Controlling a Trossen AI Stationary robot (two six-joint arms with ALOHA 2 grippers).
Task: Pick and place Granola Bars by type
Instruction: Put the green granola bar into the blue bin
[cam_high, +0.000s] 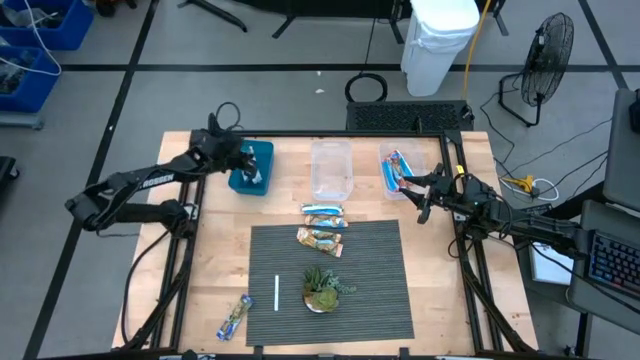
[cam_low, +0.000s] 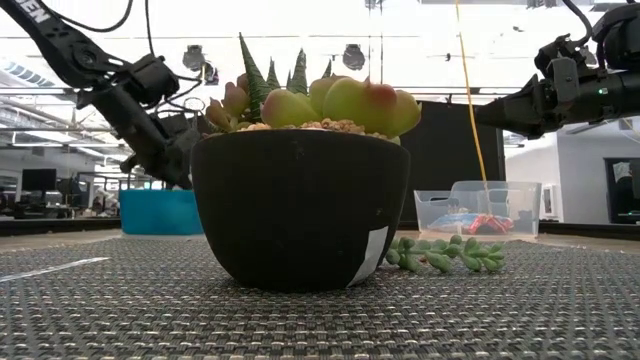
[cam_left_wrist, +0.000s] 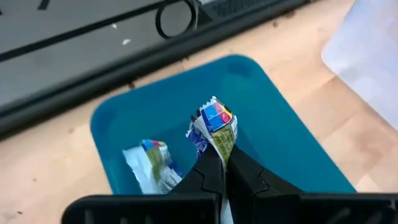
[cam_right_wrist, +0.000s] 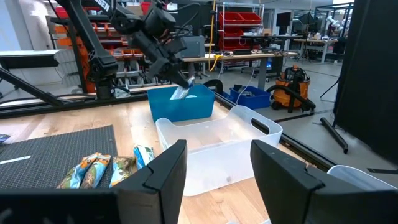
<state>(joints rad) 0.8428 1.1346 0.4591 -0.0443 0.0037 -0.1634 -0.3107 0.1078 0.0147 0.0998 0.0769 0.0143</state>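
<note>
The left gripper (cam_left_wrist: 217, 163) hung over the blue bin (cam_high: 252, 167) at the table's (cam_high: 220, 260) far left, its jaws clenched on a granola bar (cam_left_wrist: 216, 127) with a blue, red and yellow wrapper that stuck up from between the fingertips (cam_left_wrist: 208, 168). A second bar (cam_left_wrist: 151, 165) of a similar look lay inside the bin, just beside the held one. From the right wrist view the left gripper (cam_right_wrist: 180, 84) showed with the wrapper tip pointing down toward the blue bin (cam_right_wrist: 183, 102).

The right gripper (cam_high: 412, 190) hovered at the table's far right, beside the small clear container (cam_high: 395, 172) that held blue-and-red bars (cam_high: 398, 168). Its jaws stood released, the two fingers (cam_right_wrist: 165, 171) well apart with nothing between them.

Between the two bins sat another clear container (cam_high: 332, 168), seemingly with nothing in it. Just nearer than it, at the far edge of the dark mat (cam_high: 370, 270), lay a silvery-blue bar (cam_high: 323, 210), then another bar (cam_high: 326, 222), and then tan-and-blue bars (cam_high: 320, 240) on the mat itself. A small potted plant (cam_high: 322, 288) stood on the mat nearer still, with a thin white stick (cam_high: 276, 294) to one side of it. One more bar (cam_high: 234, 318) lay on the bare wood off the mat's near left corner, well apart from the rest.
</note>
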